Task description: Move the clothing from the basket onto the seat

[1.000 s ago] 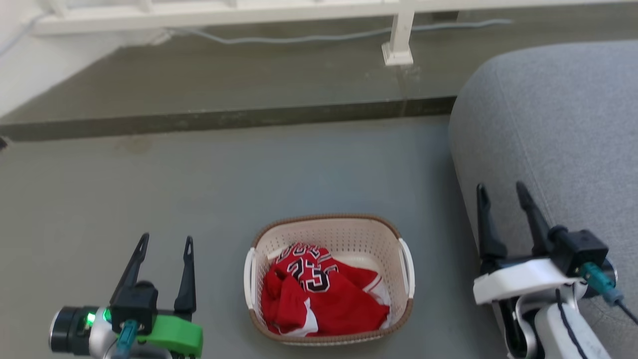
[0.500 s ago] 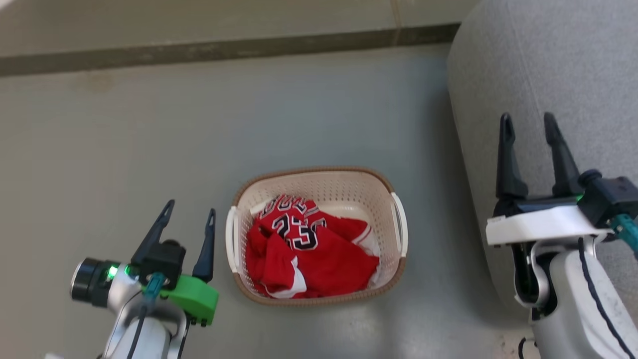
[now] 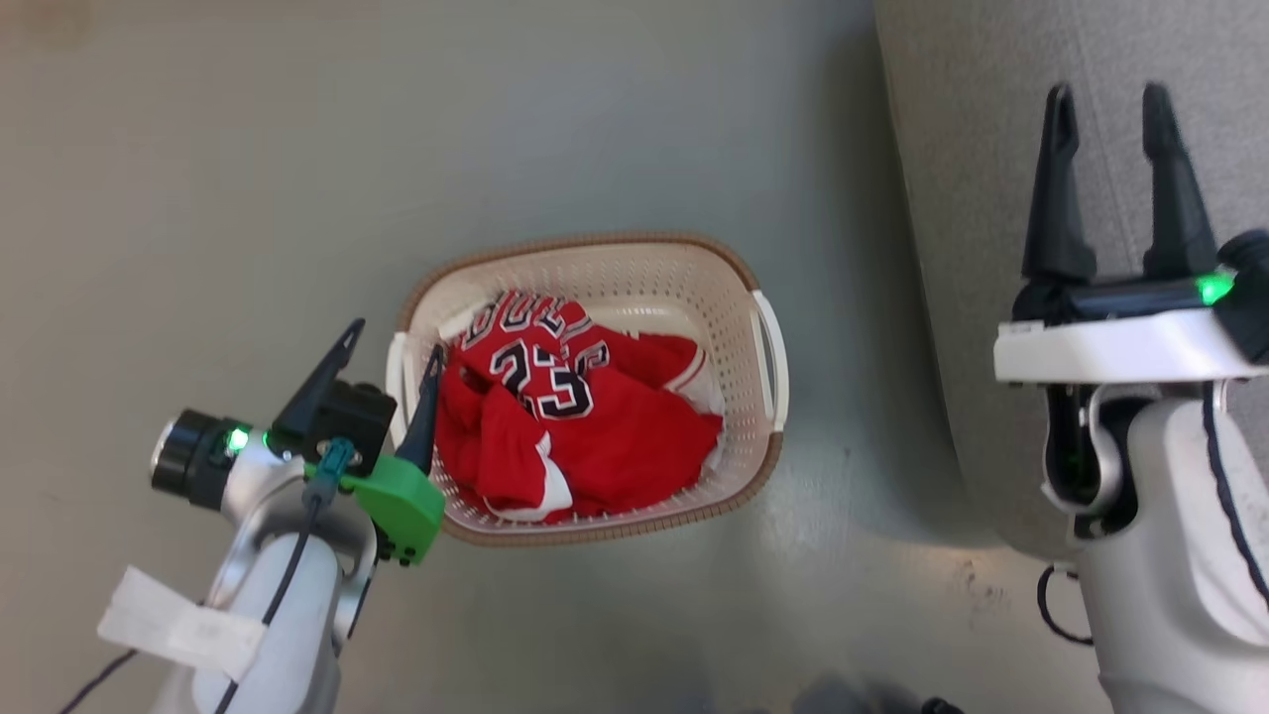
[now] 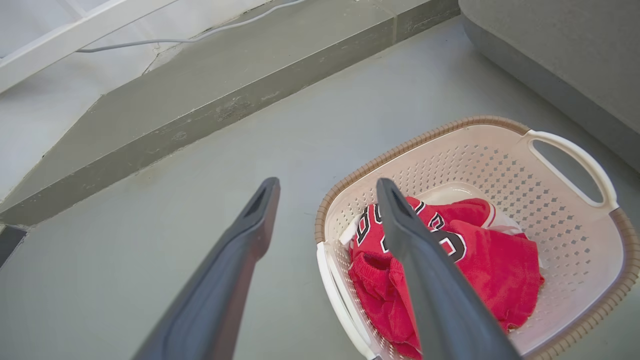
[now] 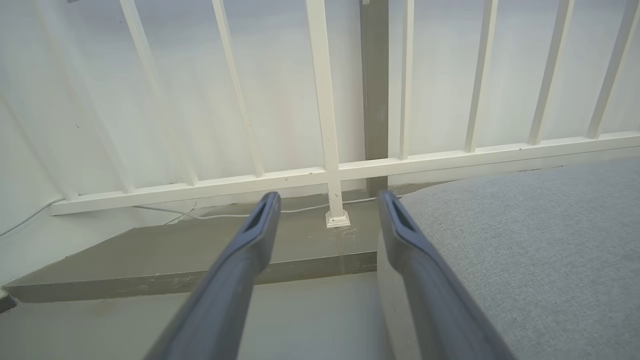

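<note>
Your left gripper (image 3: 397, 337) hangs spread wide and empty, one finger over the grey floor (image 3: 198, 149), the other over the left edge of the basket (image 3: 585, 241). Directly to that gripper's right, the cream basket sits on the floor with the clothing (image 3: 595, 426) bundled inside, the red jersey's 23 facing up. Farther right, well apart from the basket, your right gripper (image 3: 1108, 91) stands with its jaws parted, holding nothing, over the near edge of the grey seat (image 3: 991, 149), which stretches off to its right.
</note>
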